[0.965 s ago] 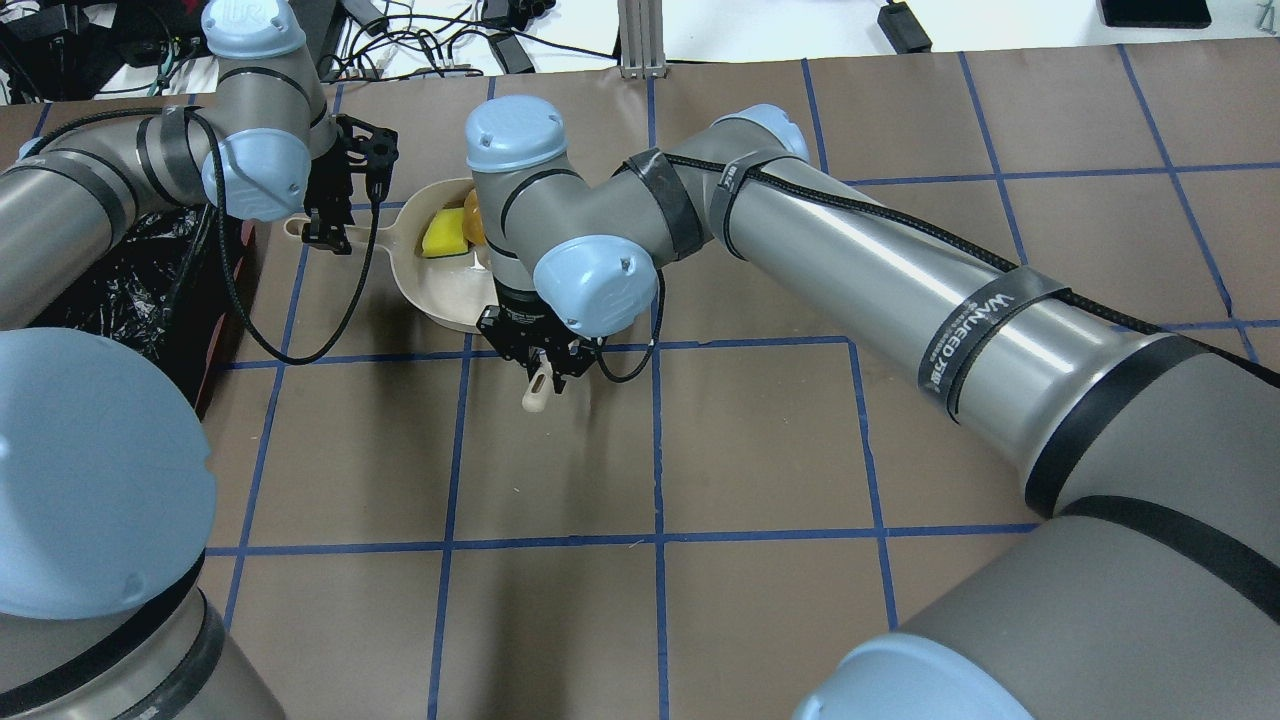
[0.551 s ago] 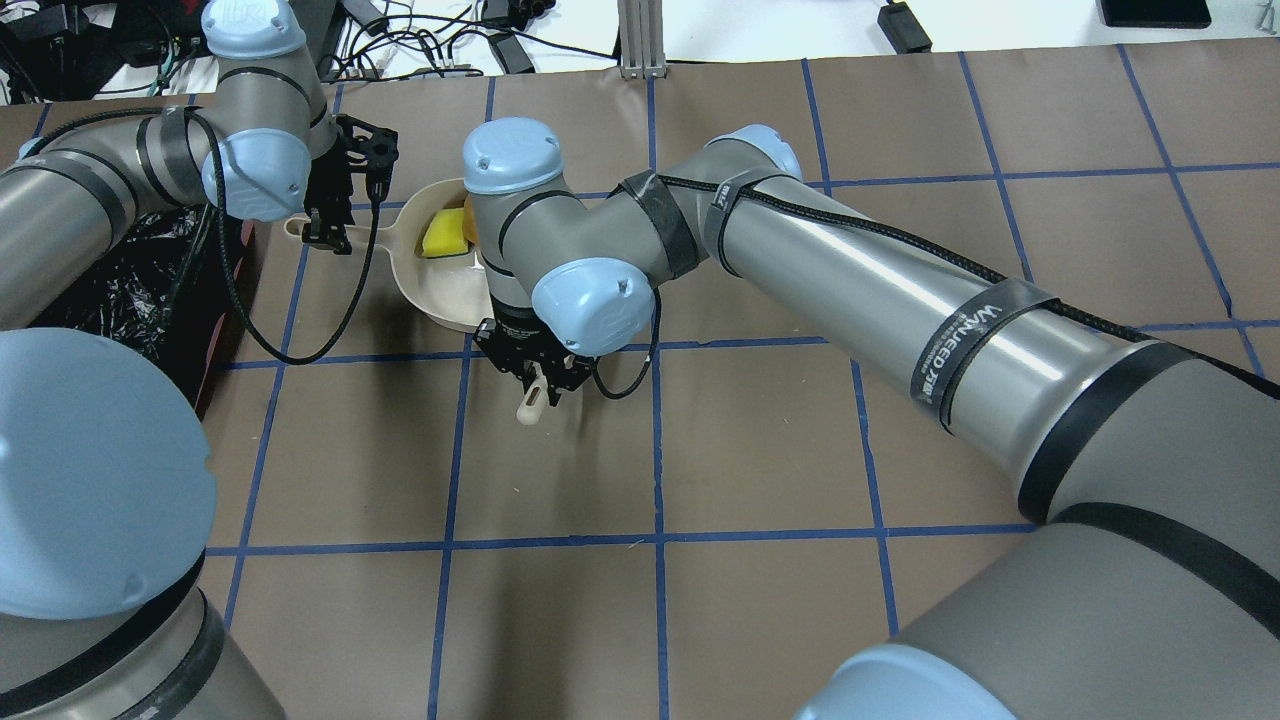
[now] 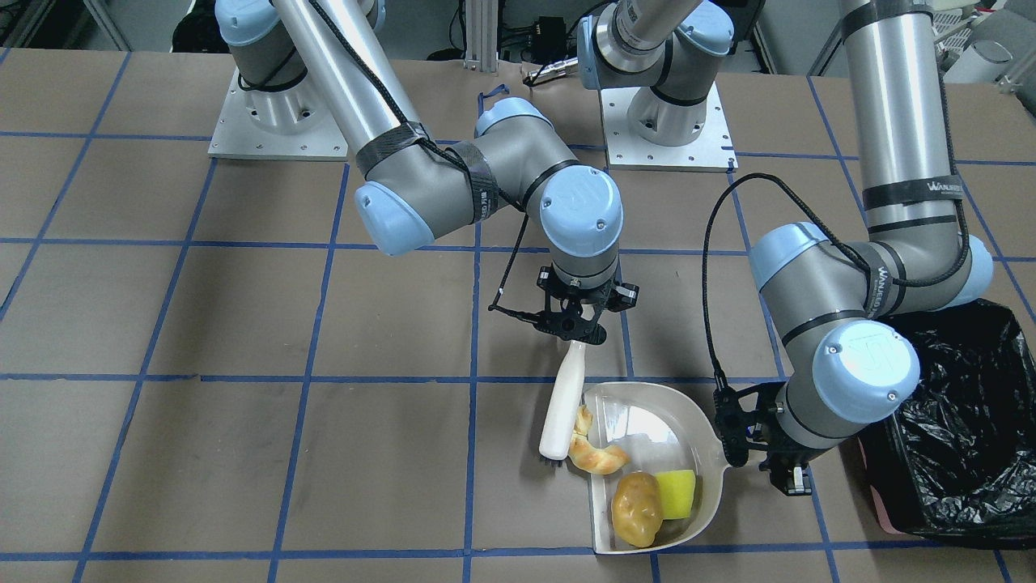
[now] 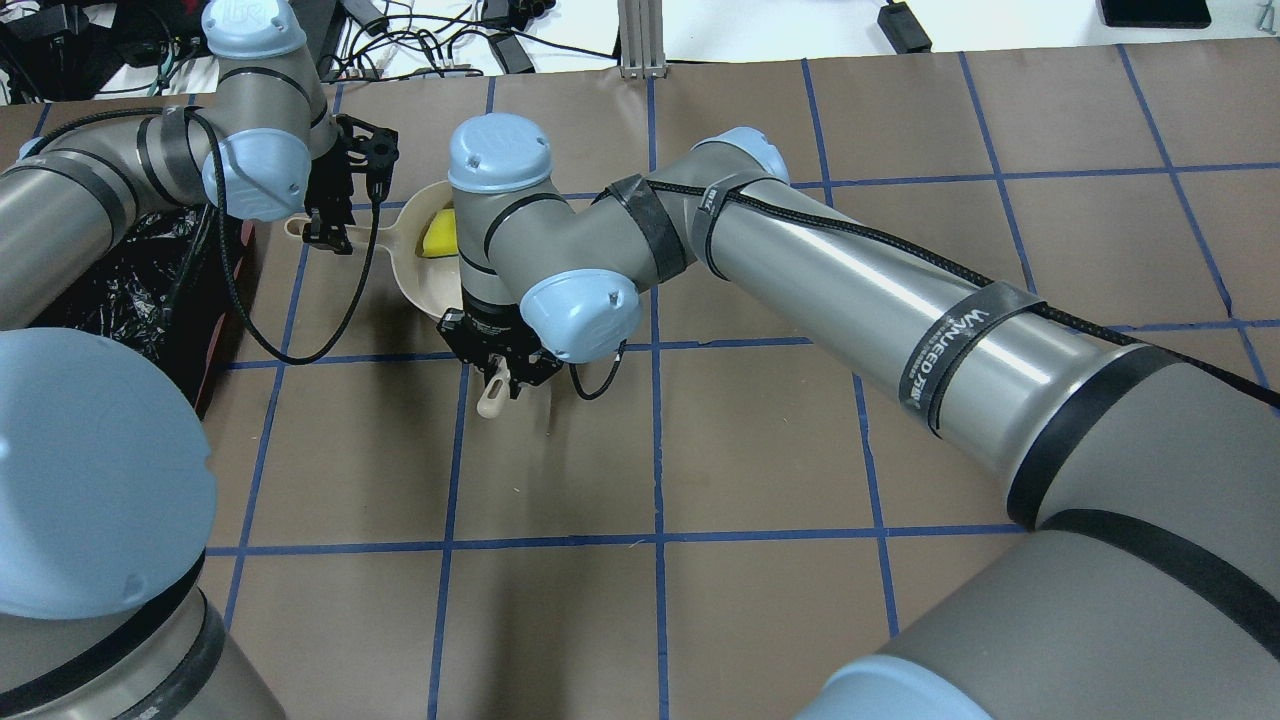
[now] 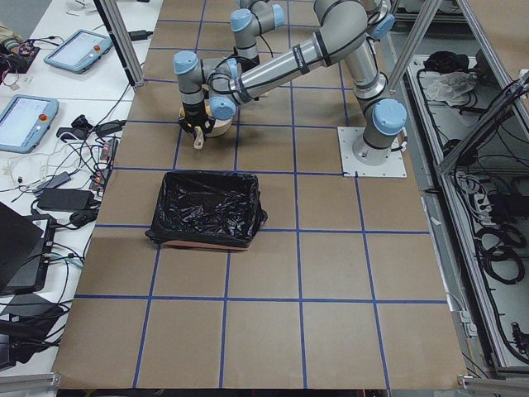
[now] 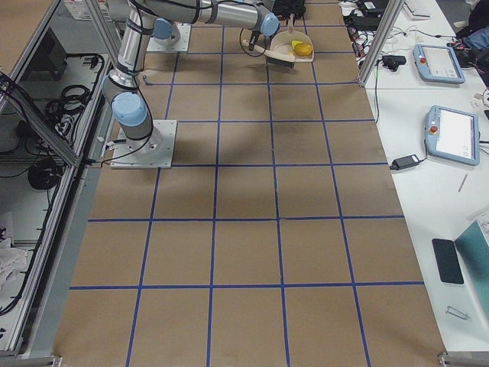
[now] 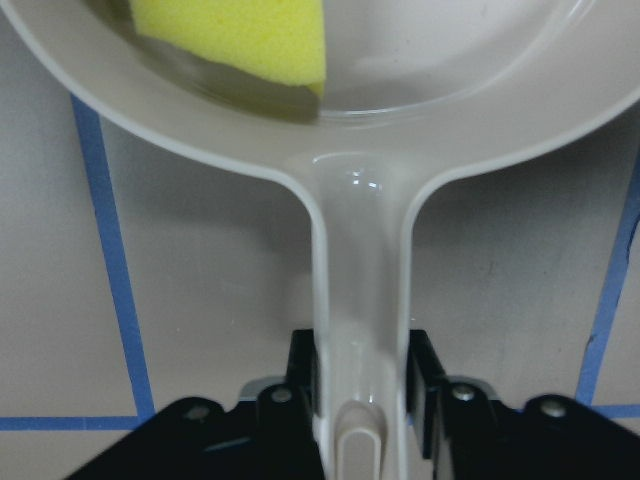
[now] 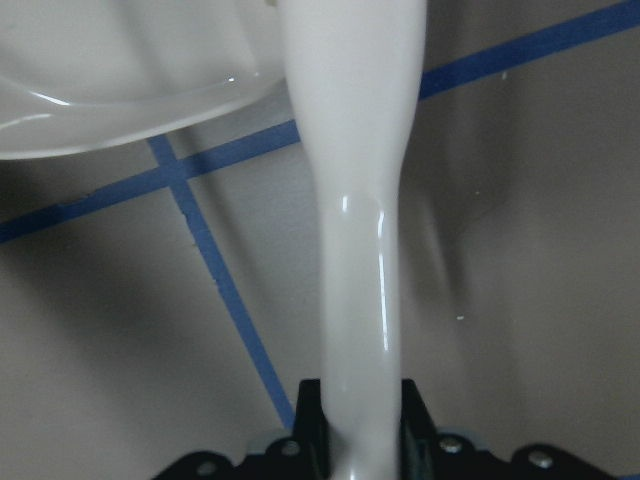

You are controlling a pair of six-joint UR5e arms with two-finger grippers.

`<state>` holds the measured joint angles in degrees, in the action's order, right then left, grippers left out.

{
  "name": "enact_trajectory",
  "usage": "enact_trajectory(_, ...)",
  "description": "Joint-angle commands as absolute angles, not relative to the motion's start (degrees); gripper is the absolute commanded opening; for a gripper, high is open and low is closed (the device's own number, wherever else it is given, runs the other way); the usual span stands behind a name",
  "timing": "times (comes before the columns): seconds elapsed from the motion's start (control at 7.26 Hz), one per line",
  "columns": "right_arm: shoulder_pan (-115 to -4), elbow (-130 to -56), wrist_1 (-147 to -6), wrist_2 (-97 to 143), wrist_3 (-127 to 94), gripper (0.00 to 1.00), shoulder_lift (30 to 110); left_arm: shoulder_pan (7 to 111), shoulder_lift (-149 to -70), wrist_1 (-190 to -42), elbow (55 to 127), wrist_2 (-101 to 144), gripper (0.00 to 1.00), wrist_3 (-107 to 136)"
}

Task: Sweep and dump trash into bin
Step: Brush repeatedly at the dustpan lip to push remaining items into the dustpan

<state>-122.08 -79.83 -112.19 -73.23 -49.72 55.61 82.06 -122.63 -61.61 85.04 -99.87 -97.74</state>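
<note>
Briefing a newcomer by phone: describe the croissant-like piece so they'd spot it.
Find the beige dustpan beside the black-lined bin. At the pan's open edge, by the white brush, lies the croissant-like piece: curved and tan, unlike the rounded lump and yellow sponge.

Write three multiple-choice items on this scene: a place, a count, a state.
1. The sponge lies: A beside the dustpan; B inside the dustpan; C under the dustpan.
2. Pieces to sweep, in all: A one; B two; C three.
3. The right gripper is: A shut on the brush; B open; C out of view.
Answers: 1 B, it rests on the pan floor. 2 C, sponge, potato lump, croissant piece. 3 A, the wrist view shows it clamping the handle.
</note>
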Motion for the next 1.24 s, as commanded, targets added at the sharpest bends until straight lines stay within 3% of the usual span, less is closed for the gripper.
enact_trajectory(0.0, -122.17, -77.53, -112.76, -68.14, -51.4, 0.0, 55.55, 82.09, -122.61, -61.61, 85.17, -99.84, 0.0, -97.73)
enact_trajectory(0.83, -122.43, -76.65, -123.82, -59.69, -55.79, 0.0, 52.48, 82.09, -122.61, -61.52, 85.08, -99.76, 0.0, -97.73)
enact_trajectory(1.1, -122.43, -74.63, -121.83, -59.77, -59.22, 0.0, 53.08, 82.09, -122.52, -61.52, 85.08, -99.76, 0.0, -97.73)
